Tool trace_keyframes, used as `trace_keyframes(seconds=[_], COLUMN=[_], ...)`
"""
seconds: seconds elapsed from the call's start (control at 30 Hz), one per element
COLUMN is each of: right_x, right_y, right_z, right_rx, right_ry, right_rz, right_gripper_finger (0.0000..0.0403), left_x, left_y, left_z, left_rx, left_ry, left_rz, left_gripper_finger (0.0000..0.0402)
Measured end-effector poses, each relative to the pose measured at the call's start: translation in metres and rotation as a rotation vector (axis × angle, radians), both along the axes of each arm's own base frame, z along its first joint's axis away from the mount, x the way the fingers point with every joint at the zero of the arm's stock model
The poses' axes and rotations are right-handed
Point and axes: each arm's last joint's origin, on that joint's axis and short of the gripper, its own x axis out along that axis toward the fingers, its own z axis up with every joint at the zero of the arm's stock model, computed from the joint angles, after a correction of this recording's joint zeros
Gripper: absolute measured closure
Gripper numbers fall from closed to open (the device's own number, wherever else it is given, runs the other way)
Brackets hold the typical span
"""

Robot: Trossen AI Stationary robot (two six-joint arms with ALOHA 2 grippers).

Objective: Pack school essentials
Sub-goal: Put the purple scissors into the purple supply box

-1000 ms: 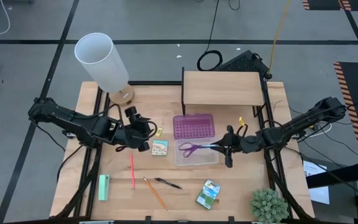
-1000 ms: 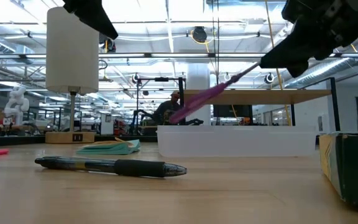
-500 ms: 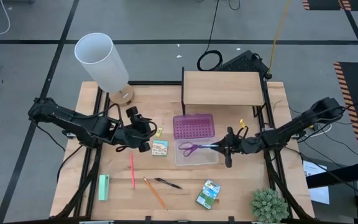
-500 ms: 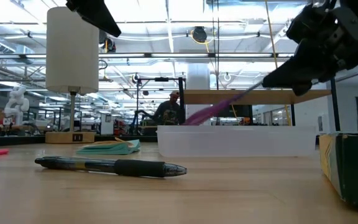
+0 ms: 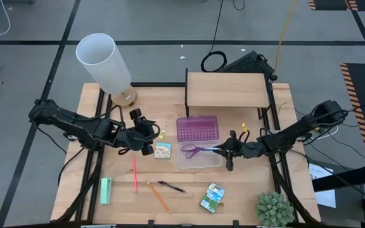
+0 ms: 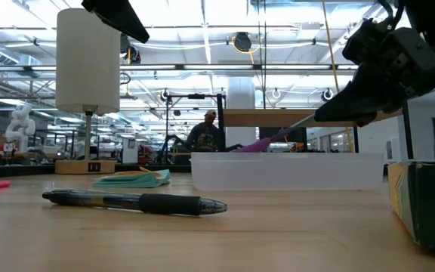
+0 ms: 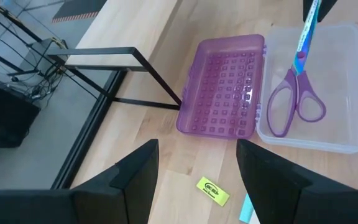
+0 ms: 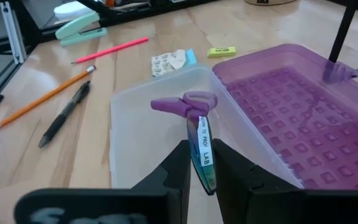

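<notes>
**Scissors going into the clear case**

The right gripper has its jaws clamped on the blade end of the purple-handled scissors, holding them over the clear plastic case near the middle of the bench. In the low view the handles dip to about the level of the case's rim; whether they touch the floor of the case I cannot tell. The purple lid lies open, just beyond the case on its far side.

The step in hand looks like placing the scissors. The next move likely calls for lowering them until they rest flat inside the case, then opening the jaws and lifting clear without dragging the blades back out.

The left gripper waits left of the case with its jaws open and empty, just beside the tiny yellow piece and the small colourful square pack.

The rest lies unpacked on the near part of the bench:
- red pencil, to the left
- orange pencil and black pen, side by side
- green-yellow crayon box, near the front edge to the right

The mint-green block sits at the near left.
</notes>
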Motion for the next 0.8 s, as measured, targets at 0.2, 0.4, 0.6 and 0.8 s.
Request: trace_keyframes(seconds=[0.2,0.4,0.6,0.8], right_x=[0.001,0.001,0.001,-0.011], right_y=[0.000,0.001,0.001,0.000], right_z=[-0.003,-0.008,-0.008,-0.003], right_rx=[0.005,0.043,0.049,0.117], right_ry=[0.011,0.031,0.039,0.129], right_rz=[-0.006,-0.022,-0.016,0.071], right_gripper_finger=[0.0303,0.0251,0.0223,0.0230], left_x=[0.000,0.000,0.000,0.000], left_y=[0.000,0.000,0.000,0.000], left_z=[0.000,0.000,0.000,-0.001], left_rx=[0.000,-0.001,-0.009,-0.014], left_ry=[0.000,-0.001,-0.001,0.002], left_rz=[0.000,0.000,-0.001,0.005], left_gripper_finger=[0.0181,0.0181,0.0181,0.0181])
